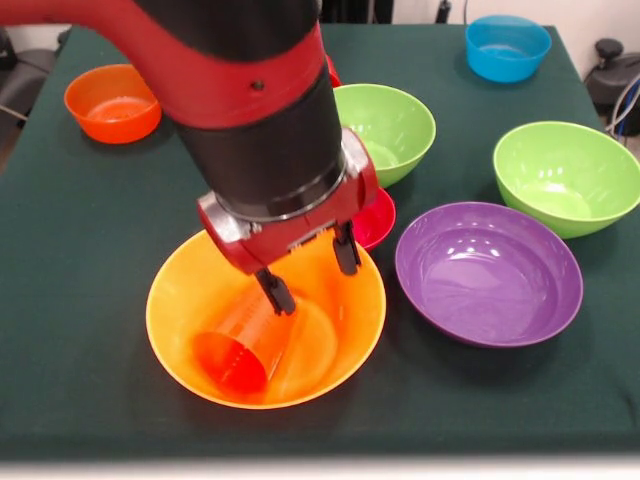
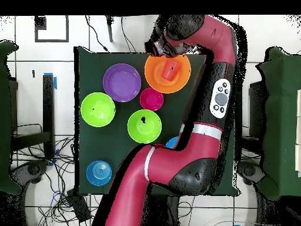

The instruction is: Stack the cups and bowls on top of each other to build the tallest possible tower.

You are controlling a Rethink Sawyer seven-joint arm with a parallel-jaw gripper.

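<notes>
The big orange bowl (image 1: 265, 310) stands at the table's near edge in the front view; it also shows in the overhead view (image 2: 157, 79). The orange cup (image 1: 243, 345) lies on its side inside that bowl, mouth toward the camera, and shows in the overhead view (image 2: 170, 72) too. My gripper (image 1: 311, 272) hangs over the bowl, open, with both fingers well above the cup. The small crimson bowl (image 1: 378, 218) sits right behind the big orange bowl, half hidden by the gripper. The arm hides most of a red thing at the back.
A wide purple bowl (image 1: 488, 270) stands right of the orange bowl. Two lime green bowls (image 1: 390, 125) (image 1: 565, 175) sit behind it. A blue bowl (image 1: 507, 47) is at the far right corner, a small orange bowl (image 1: 112, 102) at the far left.
</notes>
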